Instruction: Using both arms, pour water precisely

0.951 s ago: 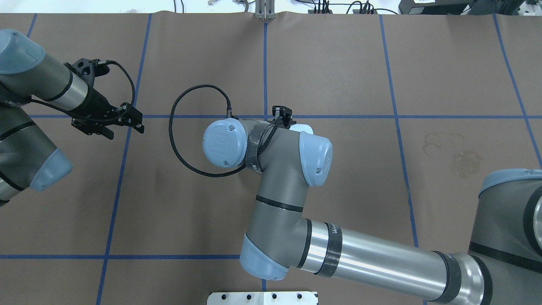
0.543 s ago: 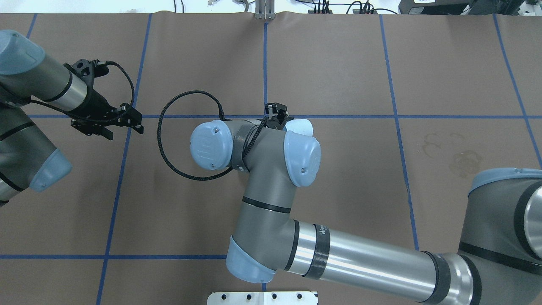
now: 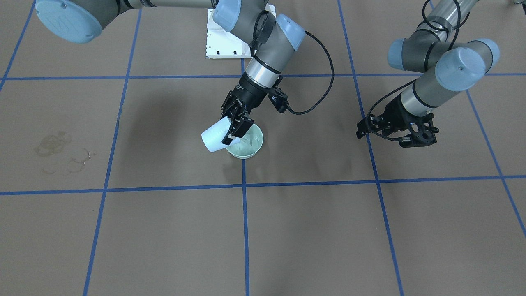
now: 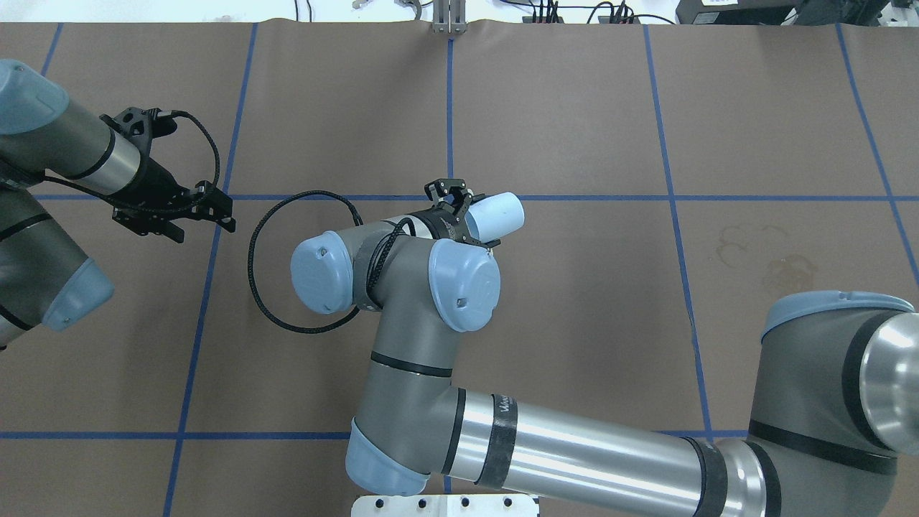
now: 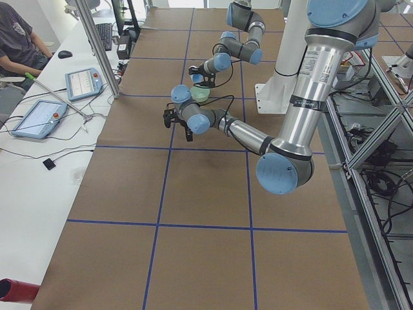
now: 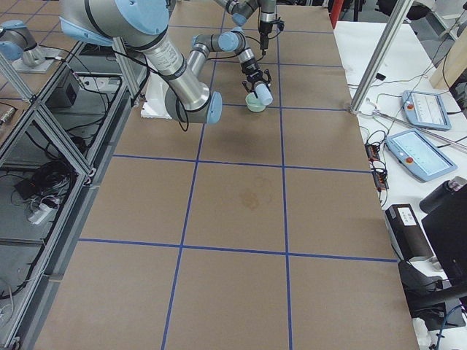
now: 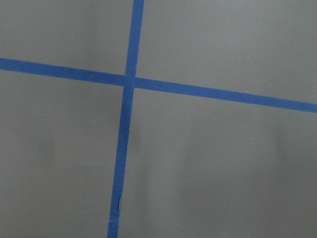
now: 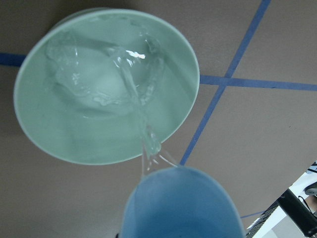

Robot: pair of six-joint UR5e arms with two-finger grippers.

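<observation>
- The right end effector (image 3: 233,128) is clamped on a pale blue cup (image 3: 213,140) near its mouth and holds it tipped steeply over the bowl (image 8: 69,141).
- Water (image 8: 130,84) runs in a thin clear stream from the cup's lip into the bowl and pools, rippled, at the bowl's bottom.
- The green bowl stands on the brown desk (image 3: 370,230), over a blue tape line (image 3: 244,172).
- The left end effector (image 3: 384,135) hangs above the desk well to the bowl's side, with its fingers spread and gripping nothing.
- Faint ring stains (image 3: 61,152) mark the desk well apart from the bowl, on the side away from the left end effector.
</observation>
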